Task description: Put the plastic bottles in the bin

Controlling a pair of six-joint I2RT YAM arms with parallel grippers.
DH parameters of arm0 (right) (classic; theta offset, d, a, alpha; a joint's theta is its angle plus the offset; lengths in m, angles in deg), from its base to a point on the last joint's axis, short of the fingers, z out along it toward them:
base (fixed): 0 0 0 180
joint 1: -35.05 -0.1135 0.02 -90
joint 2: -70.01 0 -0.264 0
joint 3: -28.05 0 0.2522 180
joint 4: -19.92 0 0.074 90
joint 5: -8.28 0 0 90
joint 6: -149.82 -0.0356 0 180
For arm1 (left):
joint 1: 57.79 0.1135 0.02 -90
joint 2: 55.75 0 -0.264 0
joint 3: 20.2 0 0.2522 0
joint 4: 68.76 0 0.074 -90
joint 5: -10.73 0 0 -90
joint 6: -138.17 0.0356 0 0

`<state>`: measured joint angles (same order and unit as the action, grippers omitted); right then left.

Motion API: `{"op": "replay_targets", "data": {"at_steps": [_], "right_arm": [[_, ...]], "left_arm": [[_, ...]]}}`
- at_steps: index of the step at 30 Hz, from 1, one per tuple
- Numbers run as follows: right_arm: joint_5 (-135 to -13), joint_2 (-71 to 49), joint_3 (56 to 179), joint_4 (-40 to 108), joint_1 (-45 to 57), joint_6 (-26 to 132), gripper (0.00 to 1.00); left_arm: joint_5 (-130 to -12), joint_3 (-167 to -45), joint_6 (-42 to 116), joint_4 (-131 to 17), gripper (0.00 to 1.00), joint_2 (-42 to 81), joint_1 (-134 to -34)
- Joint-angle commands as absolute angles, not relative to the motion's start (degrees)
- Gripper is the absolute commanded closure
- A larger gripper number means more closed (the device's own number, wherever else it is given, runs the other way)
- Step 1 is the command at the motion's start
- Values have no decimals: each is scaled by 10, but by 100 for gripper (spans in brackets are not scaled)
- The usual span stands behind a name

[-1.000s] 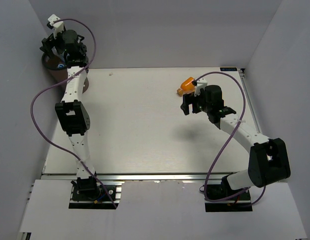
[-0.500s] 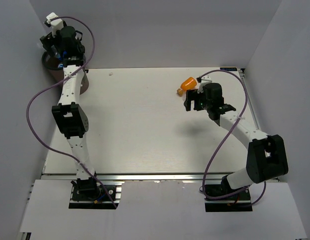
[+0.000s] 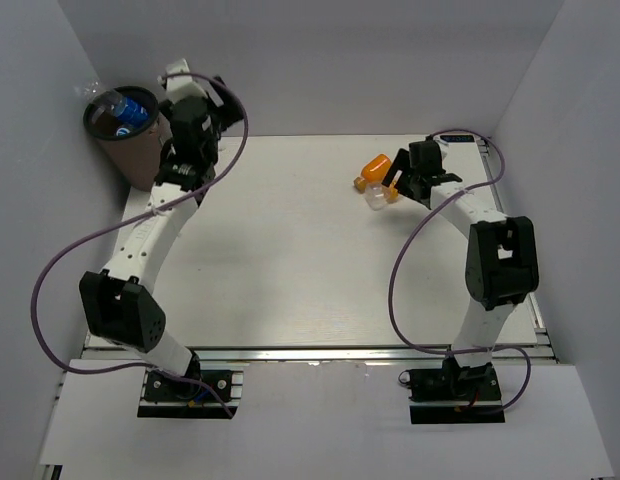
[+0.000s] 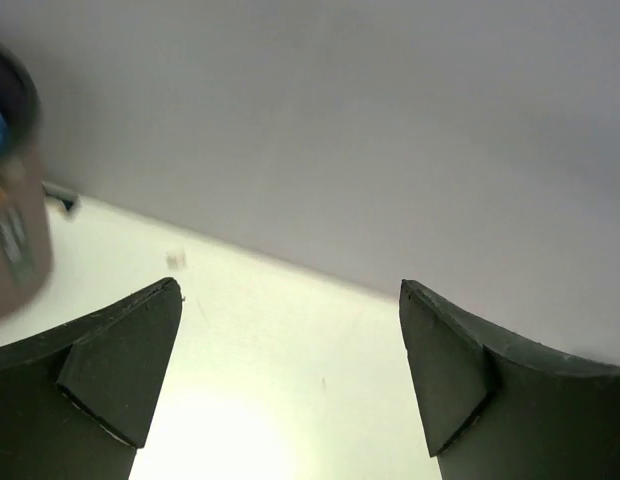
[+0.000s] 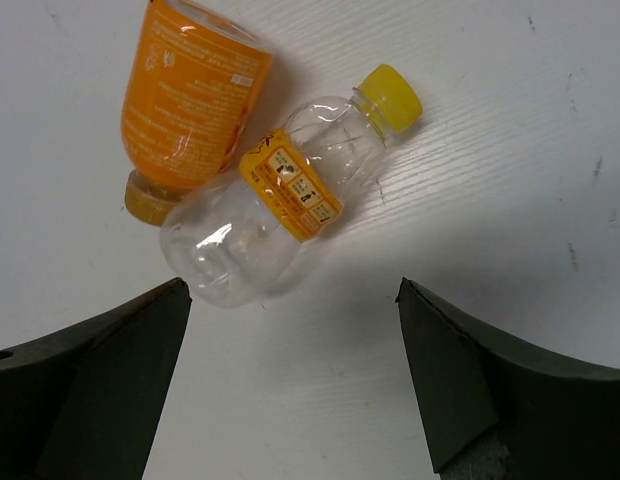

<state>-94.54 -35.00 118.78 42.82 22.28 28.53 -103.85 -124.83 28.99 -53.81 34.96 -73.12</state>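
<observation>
Two bottles lie on the bench [image 5: 510, 200] at its far right: an orange bottle [image 5: 195, 95] and a clear bottle [image 5: 275, 205] with a yellow cap [image 5: 390, 95], both on their sides and touching. The right gripper [image 5: 290, 300] hangs tilted, above and to the right of them, with its fingers spread wide and nothing between them. The left gripper [image 4: 290, 290], also spread and empty, is beside the bin [image 3: 138, 160] at the far left corner. A blue-labelled bottle [image 3: 130, 108] is visible inside the bin.

Step in hand, as judged: pick one bottle with the right gripper.

1. Select the clear bottle. It lies nearest the fingers.
2. Align the fingers across the bottle's width, at the labelled waist. The bottle lies diagonally, so rotate the wrist until the fingers straddle it squarely.
3. Keep the far finger out of the seam where the two bottles touch, or slide the clear bottle free of the orange one first.
4. Descend until the fingertips reach the bench, then close gently. The thin wall will likely flex, and a round body may roll.
5. Lift straight up before travelling to the bin.

Markings: the orange bottle carries white fine print, and the clear bottle an orange-yellow band with small print and symbols. Neither is legible. No brand on the blue label can be read.
</observation>
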Motion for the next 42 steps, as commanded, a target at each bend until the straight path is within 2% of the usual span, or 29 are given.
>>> {"op": "replay_targets", "data": {"at_steps": [1,4,10,20,30,35,39,42], "right_arm": [[-980,-395,1244,436,220,220,11],[-977,-435,1278,447,220,205,11],[-999,-493,1310,446,220,165,11],[-1014,-529,1312,426,218,133,11],[-1051,-501,1244,404,216,130,20],[-1039,-539,1306,435,217,128,17],[-1031,-555,1309,455,215,127,24],[-1034,-496,1243,410,216,141,31]], "left_arm": [[-882,-1128,205,-587,2,330,-715],[-865,-1061,197,-581,2,320,-727],[-859,-1006,203,-558,2,320,-733],[-863,-1001,203,-536,2,340,-733],[-835,-1008,199,-528,2,355,-733],[-810,-996,190,-539,2,343,-733],[-813,-984,191,-537,2,328,-733],[-795,-977,191,-545,2,315,-733]]}}
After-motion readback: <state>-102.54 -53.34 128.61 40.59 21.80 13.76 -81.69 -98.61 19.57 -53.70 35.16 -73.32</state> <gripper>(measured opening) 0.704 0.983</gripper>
